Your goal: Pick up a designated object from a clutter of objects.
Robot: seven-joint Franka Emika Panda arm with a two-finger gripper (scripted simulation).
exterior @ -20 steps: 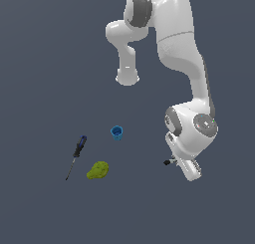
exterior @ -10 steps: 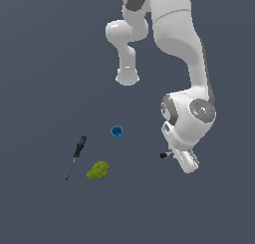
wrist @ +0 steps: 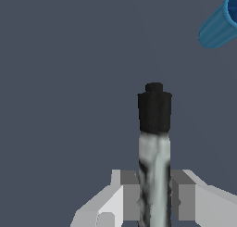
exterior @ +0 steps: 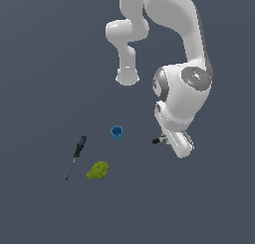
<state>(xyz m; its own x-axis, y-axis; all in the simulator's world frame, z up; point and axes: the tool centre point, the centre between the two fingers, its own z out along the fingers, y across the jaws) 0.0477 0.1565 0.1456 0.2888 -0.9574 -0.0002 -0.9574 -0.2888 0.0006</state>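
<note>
The black-and-silver rod [wrist: 154, 142] sits between my gripper's [wrist: 154, 200] two fingers [wrist: 131, 196], black tip sticking out forward. In the exterior view only its black tip [exterior: 157, 140] shows, poking out of the gripper [exterior: 167, 138] toward that view's left; the shaft is hidden by the hand. The gripper is shut on the rod. The blue cup [exterior: 117, 133] stands to the exterior view's left of the rod tip, and shows at a corner of the wrist view [wrist: 220, 24]. The yellow-green fruit shape [exterior: 98, 170] and the blue-handled screwdriver [exterior: 76, 155] lie further left, apart from the gripper.
The arm's white base post [exterior: 127, 76] stands behind the cup. The floor [exterior: 45, 63] is a plain dark grey surface all around.
The gripper, with the rod in it, has moved up and slightly to the left in the exterior view. The cup, fruit shape and screwdriver have not moved.
</note>
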